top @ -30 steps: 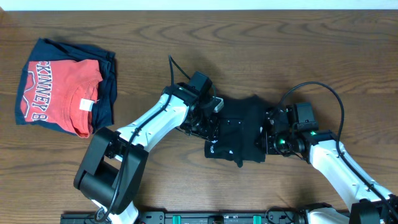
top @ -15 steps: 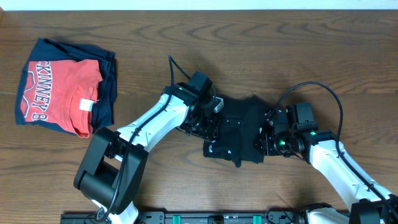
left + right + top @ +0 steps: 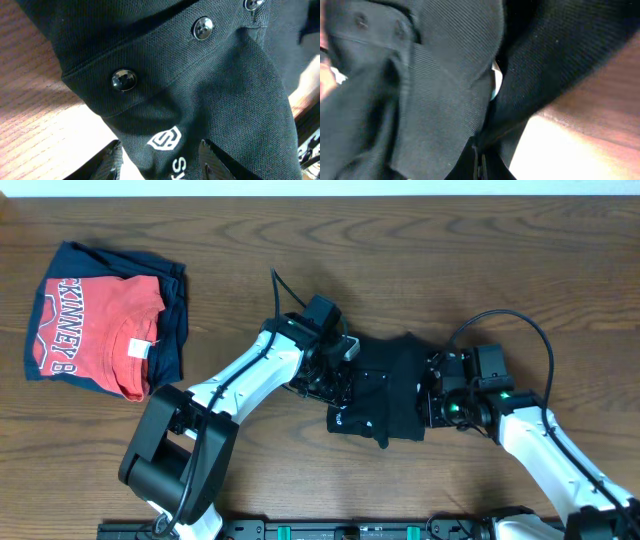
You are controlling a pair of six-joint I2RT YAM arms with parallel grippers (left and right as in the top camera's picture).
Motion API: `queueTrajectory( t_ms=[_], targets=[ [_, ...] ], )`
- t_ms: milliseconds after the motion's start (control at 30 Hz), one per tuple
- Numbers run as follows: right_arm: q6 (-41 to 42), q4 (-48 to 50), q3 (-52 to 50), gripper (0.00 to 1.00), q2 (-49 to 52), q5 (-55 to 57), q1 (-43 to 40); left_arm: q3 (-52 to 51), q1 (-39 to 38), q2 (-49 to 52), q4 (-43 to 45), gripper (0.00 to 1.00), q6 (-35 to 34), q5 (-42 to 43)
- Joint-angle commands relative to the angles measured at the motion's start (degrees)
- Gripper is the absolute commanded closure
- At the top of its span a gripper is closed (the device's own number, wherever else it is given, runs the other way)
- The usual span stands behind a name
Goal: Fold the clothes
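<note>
The black shirt (image 3: 385, 395) lies bunched in a small heap at the table's middle, between both arms. In the left wrist view its button placket and white lettering (image 3: 167, 140) fill the frame. My left gripper (image 3: 337, 383) is at the shirt's left edge. Its fingers (image 3: 161, 162) are apart, with nothing between them. My right gripper (image 3: 432, 402) is at the shirt's right edge. Its jaws (image 3: 479, 165) are pressed together on a fold of the black fabric (image 3: 445, 90).
A folded red T-shirt with white letters (image 3: 95, 330) lies on a navy-blue folded garment (image 3: 175, 320) at the far left. Bare wooden table (image 3: 520, 260) surrounds the arms. A black cable (image 3: 500, 320) loops above the right arm.
Hardly anything. Both arms stay at the shirt's edges, and the shirt's outline shifts by only a few pixels.
</note>
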Motion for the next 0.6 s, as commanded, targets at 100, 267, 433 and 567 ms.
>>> queueTrajectory(
  t_ms=[100,267,433,567],
  targets=[
    [-3.67,-0.04,6.03,0.99,-4.39,3.98,-0.52,-0.20,0.15,0.31,-0.28,0.49,0.39,-0.72],
    [-3.65,-0.72,6.29,0.99,-4.35,10.08,-0.52,-0.20,0.15,0.31,-0.28,0.49,0.42,-0.72],
    [-2.43,-3.06,6.29,0.97,-4.33,17.92,-0.55,-0.20,0.15,0.31,-0.28,0.49,0.42,-0.72],
    [1.03,-5.33,6.32,0.69,-4.42,18.56,-0.55,-0.20,0.15,0.31,-0.33,0.49,0.39,-0.72]
  ],
)
